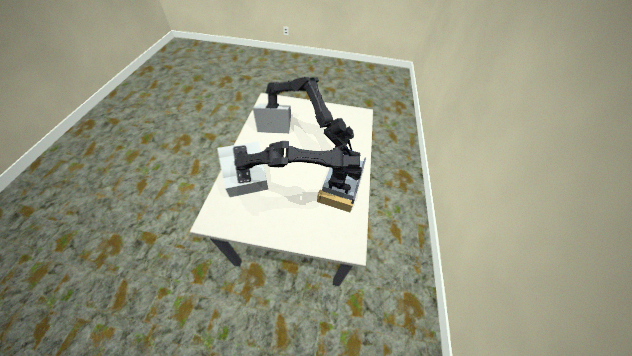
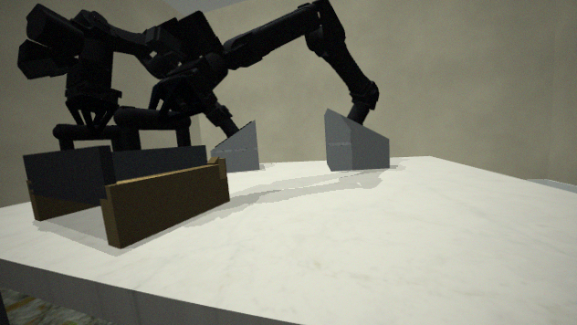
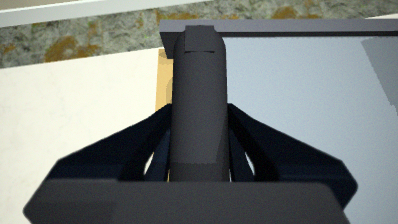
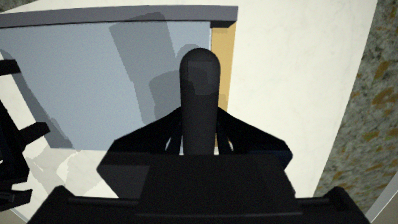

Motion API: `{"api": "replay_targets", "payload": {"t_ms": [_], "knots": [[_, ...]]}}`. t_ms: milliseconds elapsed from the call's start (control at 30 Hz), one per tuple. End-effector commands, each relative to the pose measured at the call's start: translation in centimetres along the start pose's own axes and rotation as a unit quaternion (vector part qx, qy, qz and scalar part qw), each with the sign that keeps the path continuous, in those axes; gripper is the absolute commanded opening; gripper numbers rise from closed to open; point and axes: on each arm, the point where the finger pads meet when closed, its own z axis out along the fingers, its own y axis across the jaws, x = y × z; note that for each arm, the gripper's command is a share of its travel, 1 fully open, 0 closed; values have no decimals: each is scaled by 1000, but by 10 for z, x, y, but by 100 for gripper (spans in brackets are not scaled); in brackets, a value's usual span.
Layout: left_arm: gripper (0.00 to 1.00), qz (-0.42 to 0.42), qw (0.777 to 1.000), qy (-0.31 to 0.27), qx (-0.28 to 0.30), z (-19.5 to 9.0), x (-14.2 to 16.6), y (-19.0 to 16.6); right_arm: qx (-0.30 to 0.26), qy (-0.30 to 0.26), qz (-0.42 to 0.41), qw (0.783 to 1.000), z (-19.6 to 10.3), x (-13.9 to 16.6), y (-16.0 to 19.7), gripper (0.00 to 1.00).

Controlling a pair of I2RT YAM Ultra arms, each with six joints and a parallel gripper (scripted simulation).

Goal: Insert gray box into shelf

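Note:
The gray box point(image 1: 327, 187) point(image 2: 160, 160) point(image 3: 310, 100) point(image 4: 90, 90) sits upright between the shelf's wooden rails point(image 1: 335, 201) point(image 2: 169, 201). Its back edge meets or nearly meets the shelf's dark back panel point(image 2: 66, 171) point(image 3: 300, 26) point(image 4: 125, 15); any thin gap is too small to tell. Seating of the side plates in the rails is hidden. My left gripper point(image 2: 157, 110) point(image 3: 199, 112) is shut on the dark handle on the box's left side. My right gripper point(image 1: 340, 186) point(image 2: 93, 124) point(image 4: 199, 112) is shut on the handle on its right side.
The two gray arm stands point(image 1: 272, 120) point(image 1: 247, 189) are at the opposite side of the table point(image 1: 280, 235). My two wrists are close together above the box. The shelf stands near the table's edge, with the floor beyond its back.

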Motion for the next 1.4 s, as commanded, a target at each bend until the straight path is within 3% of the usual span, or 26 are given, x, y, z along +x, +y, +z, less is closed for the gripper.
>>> {"api": "replay_targets", "payload": {"t_ms": [0, 333, 400, 533, 567, 733, 1133, 1167, 1200, 1367], "knots": [[14, -35, 995, -90, 5, -34, -89, 1, -38, -86, 22, 995, -56, -47, 3, 14], [14, -28, 996, -83, 4, -29, -83, -3, -38, -85, 22, 995, -54, -46, 3, 14], [14, -21, 997, -74, 3, -20, -69, -7, -38, -85, 22, 995, -53, -47, 3, 14], [14, -34, 995, -91, 4, -32, -89, 2, -37, -85, 22, 995, -51, -46, 4, 14], [100, -34, 995, -90, 4, -32, -88, 2, -37, -84, 21, 996, -51, -46, 4, 100], [100, -15, 998, -67, 3, -18, -61, -7, -33, -63, 10, 997, -35, -36, 11, 100], [100, -22, 997, -75, 4, -28, -78, -1, -32, -63, 9, 997, -38, -36, 10, 100], [100, -40, 996, -85, 4, -28, -58, -1, -26, -65, 19, 997, -56, -34, -1, 100], [100, -23, 998, -61, 0, -31, -51, -2, -24, -59, 16, 998, -57, -31, 0, 100], [100, -29, 997, -72, 3, -49, -52, -1, -24, -59, 15, 998, -74, -29, 0, 100]]}}
